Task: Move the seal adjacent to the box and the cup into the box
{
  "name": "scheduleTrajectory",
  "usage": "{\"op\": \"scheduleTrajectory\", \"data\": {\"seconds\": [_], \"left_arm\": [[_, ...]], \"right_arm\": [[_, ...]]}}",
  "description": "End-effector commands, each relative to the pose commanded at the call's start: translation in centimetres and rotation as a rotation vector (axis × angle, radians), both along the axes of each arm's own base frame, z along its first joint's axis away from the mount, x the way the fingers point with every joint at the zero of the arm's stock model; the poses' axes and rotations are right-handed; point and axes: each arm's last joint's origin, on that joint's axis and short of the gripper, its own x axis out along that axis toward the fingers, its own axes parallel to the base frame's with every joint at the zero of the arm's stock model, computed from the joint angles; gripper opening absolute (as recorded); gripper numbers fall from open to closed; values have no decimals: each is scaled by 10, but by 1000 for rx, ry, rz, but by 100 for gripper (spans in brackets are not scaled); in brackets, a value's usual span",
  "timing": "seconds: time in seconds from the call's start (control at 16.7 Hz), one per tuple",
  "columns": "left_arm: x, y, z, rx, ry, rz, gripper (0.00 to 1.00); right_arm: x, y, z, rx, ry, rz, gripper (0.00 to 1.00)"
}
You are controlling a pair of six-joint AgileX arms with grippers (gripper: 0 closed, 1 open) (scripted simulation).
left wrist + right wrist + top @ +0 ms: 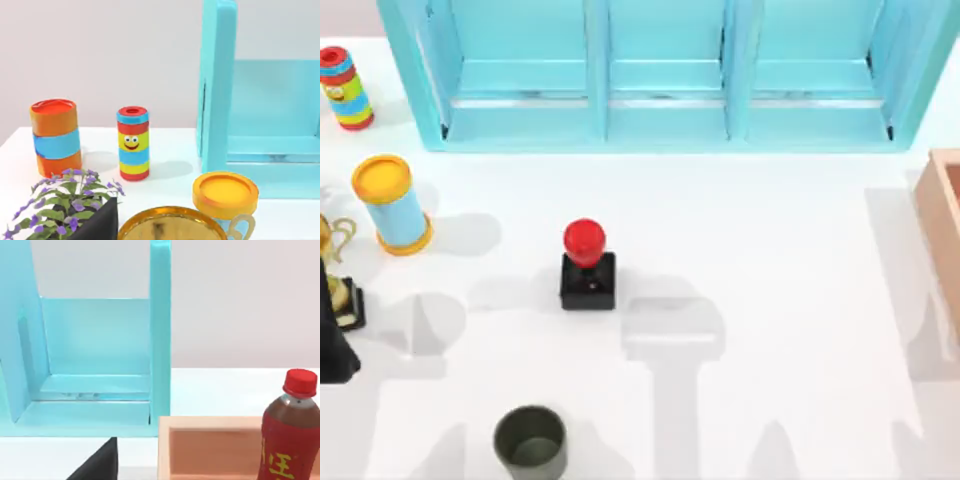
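The seal [588, 263], a black square block with a glossy red knob, stands upright in the middle of the table. The dark olive cup [531, 442] stands upright near the front edge, left of centre. The tan box [942, 225] sits at the right edge, cut off by the frame; its wall and inside [215, 447] also face the right wrist view. A dark part of my left arm [332, 345] shows at the table's left edge, far from the seal and the cup. A dark wedge of each gripper shows in the left wrist view [97, 226] and the right wrist view [95, 463].
A big turquoise shelf unit [660, 75] spans the back. At the left stand a light blue cylinder with yellow ends [392, 205], a striped can [345, 88] and a gold trophy [335, 270]. A red bottle [290, 435] stands by the box. A purple-flowered plant [65, 200] is near the left gripper.
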Motion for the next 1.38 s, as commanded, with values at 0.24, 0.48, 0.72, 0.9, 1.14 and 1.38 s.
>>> {"op": "scheduleTrajectory", "data": {"seconds": [0.24, 0.48, 0.72, 0.9, 1.14, 1.38], "left_arm": [[0, 0, 0, 0, 0, 0, 100], [0, 0, 0, 0, 0, 0, 100], [0, 0, 0, 0, 0, 0, 100], [0, 0, 0, 0, 0, 0, 100], [0, 0, 0, 0, 0, 0, 100], [0, 0, 0, 0, 0, 0, 100]], "right_arm": [[0, 1, 6, 5, 8, 10, 100], [1, 8, 44, 38, 64, 70, 100], [13, 21, 108, 96, 167, 162, 100], [33, 39, 165, 151, 264, 236, 100], [75, 78, 237, 230, 410, 320, 100], [127, 139, 284, 295, 578, 367, 100]]}}
